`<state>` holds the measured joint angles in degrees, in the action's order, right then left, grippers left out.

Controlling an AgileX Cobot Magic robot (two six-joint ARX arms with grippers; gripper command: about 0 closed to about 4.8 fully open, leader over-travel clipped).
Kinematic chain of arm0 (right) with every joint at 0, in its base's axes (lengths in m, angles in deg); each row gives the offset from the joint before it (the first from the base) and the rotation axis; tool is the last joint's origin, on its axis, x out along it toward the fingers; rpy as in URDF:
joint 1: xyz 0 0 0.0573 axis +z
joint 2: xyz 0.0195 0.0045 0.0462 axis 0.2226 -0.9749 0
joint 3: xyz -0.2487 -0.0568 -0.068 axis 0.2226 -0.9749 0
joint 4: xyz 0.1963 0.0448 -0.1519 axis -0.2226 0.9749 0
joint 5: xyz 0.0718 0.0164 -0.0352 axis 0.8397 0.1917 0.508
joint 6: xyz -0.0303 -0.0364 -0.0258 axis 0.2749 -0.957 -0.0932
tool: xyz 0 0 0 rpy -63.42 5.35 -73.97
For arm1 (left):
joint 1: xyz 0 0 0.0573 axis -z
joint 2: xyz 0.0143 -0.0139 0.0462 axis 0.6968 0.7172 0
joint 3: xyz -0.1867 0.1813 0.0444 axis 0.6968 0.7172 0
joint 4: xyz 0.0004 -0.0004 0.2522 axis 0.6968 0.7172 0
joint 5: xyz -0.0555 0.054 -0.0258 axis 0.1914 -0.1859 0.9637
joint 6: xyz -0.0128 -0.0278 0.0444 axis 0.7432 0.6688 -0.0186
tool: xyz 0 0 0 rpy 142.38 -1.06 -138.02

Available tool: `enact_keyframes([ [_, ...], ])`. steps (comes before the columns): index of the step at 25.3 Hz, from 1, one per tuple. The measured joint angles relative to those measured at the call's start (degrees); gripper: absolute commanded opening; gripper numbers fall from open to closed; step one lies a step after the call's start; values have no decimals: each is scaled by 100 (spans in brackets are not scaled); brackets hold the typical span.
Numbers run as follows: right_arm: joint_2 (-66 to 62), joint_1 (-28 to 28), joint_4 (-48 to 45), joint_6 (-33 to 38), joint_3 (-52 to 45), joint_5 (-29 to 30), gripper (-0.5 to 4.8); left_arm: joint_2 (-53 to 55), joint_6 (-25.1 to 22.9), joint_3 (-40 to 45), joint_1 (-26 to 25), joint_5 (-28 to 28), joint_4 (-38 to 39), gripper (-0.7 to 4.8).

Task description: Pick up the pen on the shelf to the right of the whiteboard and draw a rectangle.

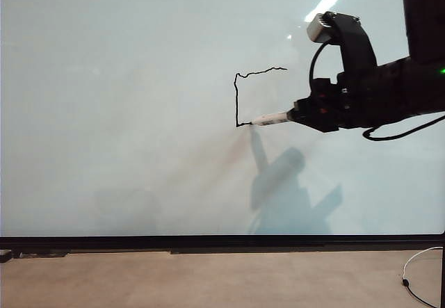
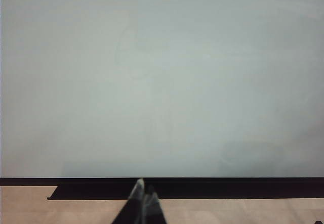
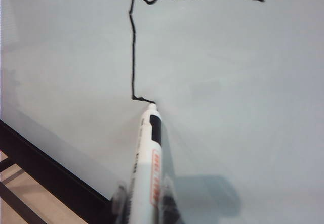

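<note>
On the whiteboard (image 1: pixel 125 113), the right gripper (image 1: pixel 297 113) was clamped on the pen (image 1: pixel 270 119), whose long axis pointed toward nine o'clock with its tip touching the rectangle (image 1: pixel 237 96) at the lower left corner. The unfinished bottom side likely ran toward three o'clock. The left gripper (image 2: pixel 144 193) rested low, fingers together, well apart.

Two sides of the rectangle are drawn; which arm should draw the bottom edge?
Right. The right gripper is shut on the pen, its tip at the rectangle's lower-left corner on the whiteboard. The left gripper sits shut and empty, low by the board's bottom edge.
</note>
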<state>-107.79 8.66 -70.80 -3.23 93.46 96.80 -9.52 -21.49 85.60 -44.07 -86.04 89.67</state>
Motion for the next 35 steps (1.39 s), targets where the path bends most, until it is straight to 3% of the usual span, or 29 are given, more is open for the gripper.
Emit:
enact_keyframes([
  [35,409,-439,-44,2,-380,-92,-5,-2,0,-2,0,0,0,-4],
])
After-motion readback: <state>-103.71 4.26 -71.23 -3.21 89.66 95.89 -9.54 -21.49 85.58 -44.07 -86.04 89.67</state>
